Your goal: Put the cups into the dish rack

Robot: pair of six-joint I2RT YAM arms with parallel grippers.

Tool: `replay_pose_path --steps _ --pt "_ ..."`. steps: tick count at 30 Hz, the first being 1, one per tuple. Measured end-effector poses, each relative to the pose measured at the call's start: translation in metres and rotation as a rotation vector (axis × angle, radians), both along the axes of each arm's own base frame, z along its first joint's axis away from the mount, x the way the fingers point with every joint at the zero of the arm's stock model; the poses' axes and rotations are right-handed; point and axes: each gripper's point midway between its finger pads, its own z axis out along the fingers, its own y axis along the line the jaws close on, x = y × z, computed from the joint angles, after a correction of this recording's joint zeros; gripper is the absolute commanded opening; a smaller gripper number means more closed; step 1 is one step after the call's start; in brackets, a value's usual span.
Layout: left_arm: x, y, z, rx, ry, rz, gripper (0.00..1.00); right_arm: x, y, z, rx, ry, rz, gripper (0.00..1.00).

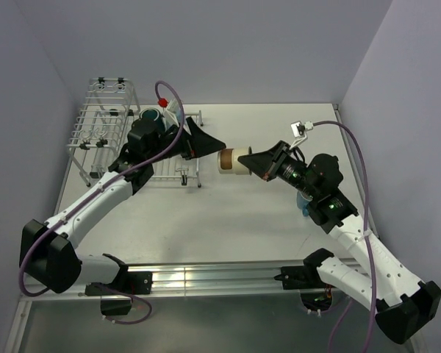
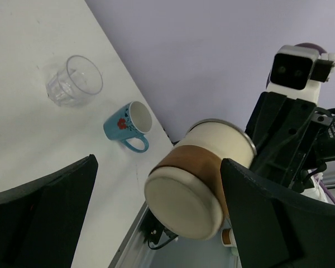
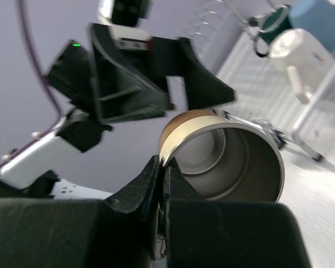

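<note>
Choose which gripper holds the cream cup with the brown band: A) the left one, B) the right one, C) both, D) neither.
B: the right gripper is shut on the rim of the cream cup, while the left gripper stands wide open near it.

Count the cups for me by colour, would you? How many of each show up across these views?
Blue: 2 (blue tumbler, blue mug)
Dark teal: 1 (teal mug)
Clear: 1 (clear glass)
Cream: 2 (cream mug, banded cream cup)
Total: 6
</note>
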Motion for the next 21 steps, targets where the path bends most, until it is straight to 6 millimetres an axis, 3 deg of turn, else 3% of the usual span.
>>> replay_pose_path --steps 3,10,21 --pt "-0.003 -0.007 -0.001 -0.008 0.005 -0.027 0.99 -0.003 0.005 0.013 0.049 -0.026 0.04 0.0" --pt "-0.011 -0.017 0.013 -0.073 -0.027 -0.08 0.99 -0.002 0.009 0.021 0.108 -0.027 0.08 0.0" --pt "-0.03 -0.024 0.017 -0.149 0.0 -0.175 0.99 0.006 -0.003 0.029 0.177 -0.068 0.054 0.0"
